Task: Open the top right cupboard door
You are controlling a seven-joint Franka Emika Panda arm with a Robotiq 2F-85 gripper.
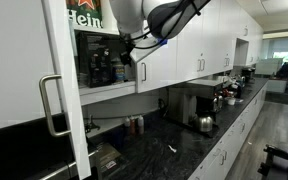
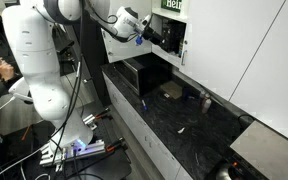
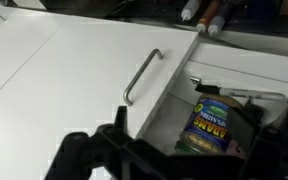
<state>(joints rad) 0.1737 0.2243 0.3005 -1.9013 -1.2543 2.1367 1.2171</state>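
Gripper (image 1: 127, 50) hung high at the wall cupboards, just beside the lower left corner of the top right cupboard door (image 1: 159, 50). It was close to the door's slim silver handle (image 1: 141, 72) but not visibly touching it. The gripper was spread fully open, though the wrist view showed it only as dark, blurred shapes. That view had the door's white face at the left and an open compartment with a blue-and-yellow can (image 3: 210, 125) to the right. Below, a black bench (image 1: 174, 140) carried a coffee machine (image 1: 189, 103) and a kettle (image 1: 206, 123).
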